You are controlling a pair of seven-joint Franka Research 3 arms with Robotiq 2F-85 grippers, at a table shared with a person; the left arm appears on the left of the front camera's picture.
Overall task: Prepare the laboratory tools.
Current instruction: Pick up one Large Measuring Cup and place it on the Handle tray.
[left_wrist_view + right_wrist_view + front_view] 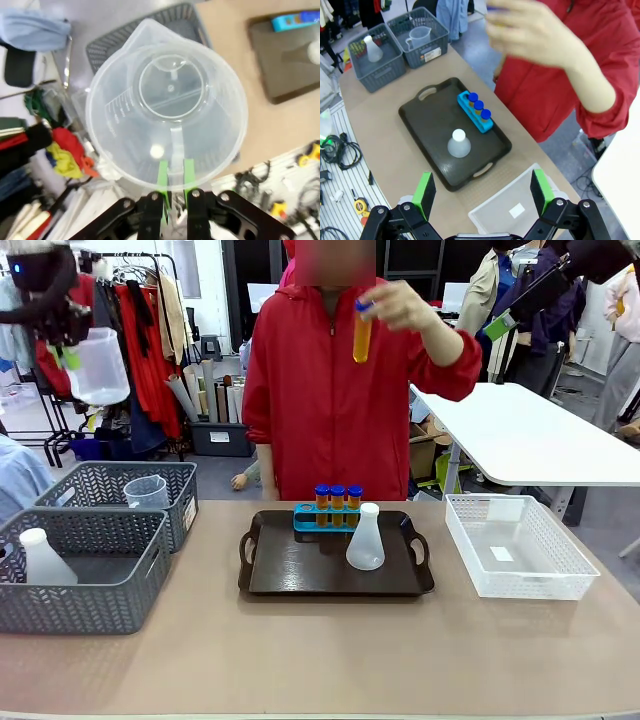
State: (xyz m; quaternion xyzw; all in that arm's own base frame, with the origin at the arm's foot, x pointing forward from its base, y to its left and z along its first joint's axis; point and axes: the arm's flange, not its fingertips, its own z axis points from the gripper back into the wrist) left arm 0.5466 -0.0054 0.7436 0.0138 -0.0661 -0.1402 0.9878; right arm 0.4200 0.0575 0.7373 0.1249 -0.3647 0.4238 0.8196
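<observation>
High at the far left, my left gripper is shut on the handle of a clear measuring beaker, which hangs above the grey baskets. My right gripper is open and empty, high over the table's right side. On the dark tray stand a blue rack with three blue-capped orange tubes and a translucent conical flask. The person's raised hand holds one more orange tube.
Two grey woven baskets stand at the left: the far one holds a second beaker, the near one a second flask. A white mesh basket sits to the right of the tray.
</observation>
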